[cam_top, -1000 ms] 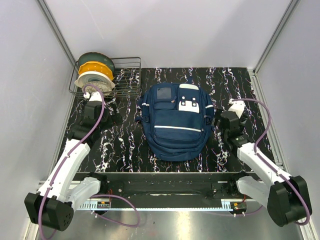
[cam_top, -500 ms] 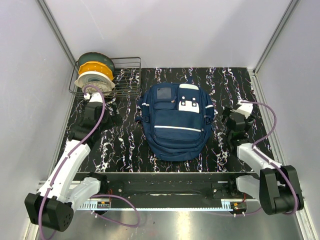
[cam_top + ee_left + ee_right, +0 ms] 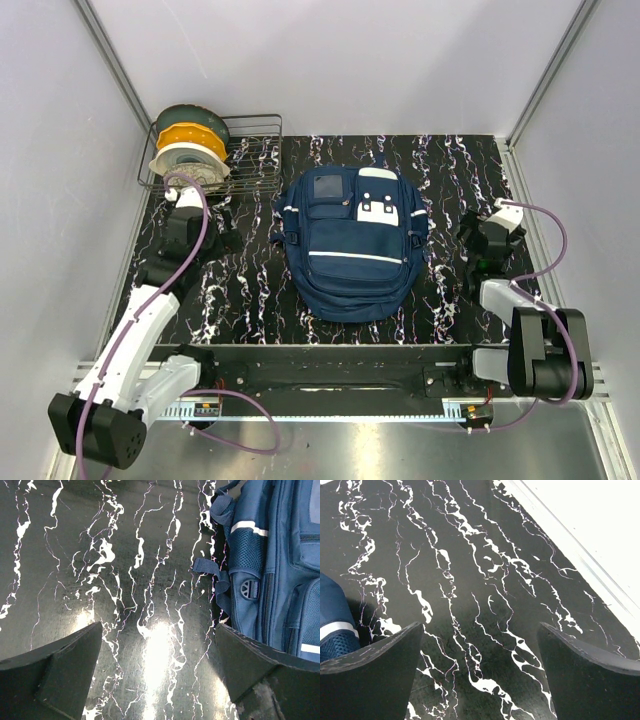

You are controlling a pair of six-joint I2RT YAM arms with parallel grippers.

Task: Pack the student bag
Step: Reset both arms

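Observation:
The student bag (image 3: 352, 245), navy with white stripes and a grey square patch, lies flat and closed in the middle of the black marbled table (image 3: 250, 290). My left gripper (image 3: 212, 238) hovers to its left, open and empty. In the left wrist view the left gripper (image 3: 157, 630) is over bare table, with the bag's side pocket and straps (image 3: 270, 565) at the right edge. My right gripper (image 3: 474, 232) sits to the right of the bag, open and empty. In the right wrist view the right gripper (image 3: 480, 627) is over bare table, and a corner of the bag (image 3: 332, 615) shows at the left.
A wire rack (image 3: 255, 150) at the back left holds green, yellow and white dishes (image 3: 190, 145). Grey walls close in the table on three sides. The table's pale right edge (image 3: 580, 555) runs close to the right gripper.
The right arm has folded back and swung right, away from the bag toward the table's right edge. The left arm has shifted only slightly. Both grippers stay open.

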